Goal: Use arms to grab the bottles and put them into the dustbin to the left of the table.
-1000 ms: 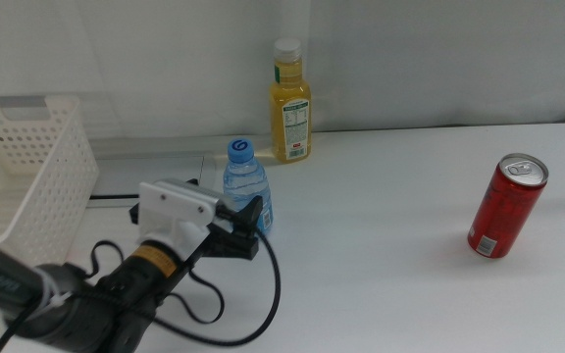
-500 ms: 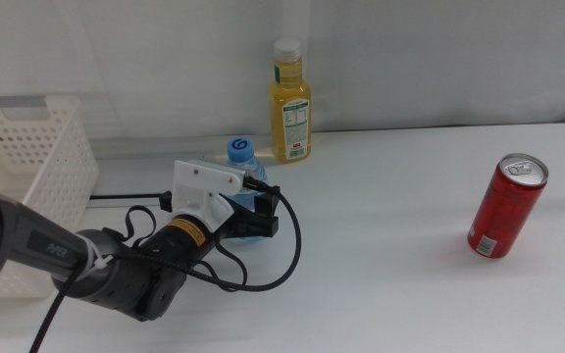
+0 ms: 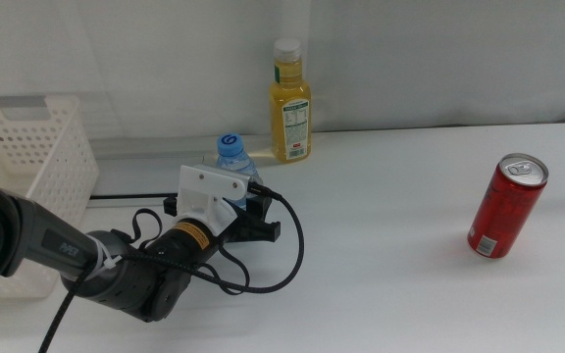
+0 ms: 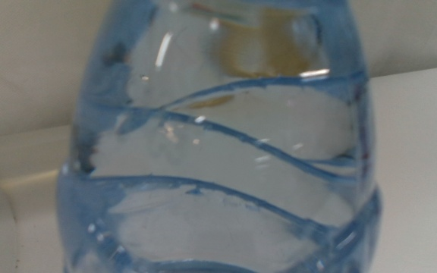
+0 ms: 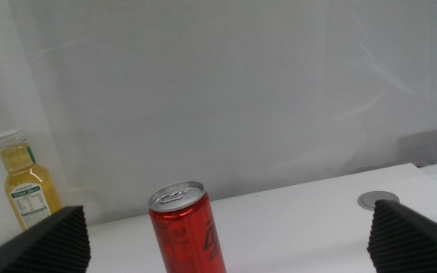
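The left tool (image 3: 253, 211) has moved in over the last second and now sits right around the small water bottle (image 3: 231, 157). A moment ago the bottle stood straight up. Now its blue cap has shifted toward 10 o'clock, so the bottle looks tipped a little. I think the tool has closed on it, or is just about to, but I cannot tell for sure, because the dark fingers are hidden behind the white camera box. In the left wrist view the bottle (image 4: 218, 152) fills nearly everything. That means the grab step is close to done, and the lift to the basket (image 3: 27, 167) at 9 o'clock comes next.

The water bottle is clear, thin plastic with wavy blue ridges, so it may squash or slip. The juice bottle (image 3: 290, 103) at 12 o'clock is tall, smooth and yellow with a white cap. The red can (image 3: 506, 208) at 3 o'clock is slim, shiny metal.

The right tool (image 5: 226, 243) waits wide open, facing the can. The bench (image 3: 390, 284) is flat and white.
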Robot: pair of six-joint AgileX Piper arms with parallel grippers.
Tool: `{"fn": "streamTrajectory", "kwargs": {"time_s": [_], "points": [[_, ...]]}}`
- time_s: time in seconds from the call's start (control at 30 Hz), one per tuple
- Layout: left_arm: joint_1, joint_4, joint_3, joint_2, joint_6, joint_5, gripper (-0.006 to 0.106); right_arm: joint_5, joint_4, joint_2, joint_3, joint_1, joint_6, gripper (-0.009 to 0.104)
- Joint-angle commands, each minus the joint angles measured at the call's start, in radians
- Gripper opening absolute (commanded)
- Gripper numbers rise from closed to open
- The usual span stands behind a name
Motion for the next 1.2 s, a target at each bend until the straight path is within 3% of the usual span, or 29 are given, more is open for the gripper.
{"fn": "streamTrajectory", "kwargs": {"time_s": [0.0,0.2,0.5,0.93,1.17], "points": [[-0.001,-0.012,-0.014,0.001,-0.004,0.021,-0.003,-0.008,-0.012,-0.032,0.041,-0.007,-0.004,0.103],[0.001,-0.012,-0.053,-0.118,0.023,0.134,-0.003,-0.008,-0.012,-0.032,0.041,-0.007,-0.004,0.103],[0.069,-0.014,-0.228,-0.431,0.134,0.590,-0.003,-0.008,-0.012,-0.032,0.041,-0.007,-0.004,0.103],[0.352,-0.012,-0.569,-0.685,0.149,1.352,-0.003,-0.008,-0.012,-0.032,0.041,-0.007,-0.004,0.103],[0.538,0.064,-0.641,-0.685,0.134,1.586,-0.003,-0.008,-0.012,-0.032,0.041,-0.007,-0.004,0.103]]}}
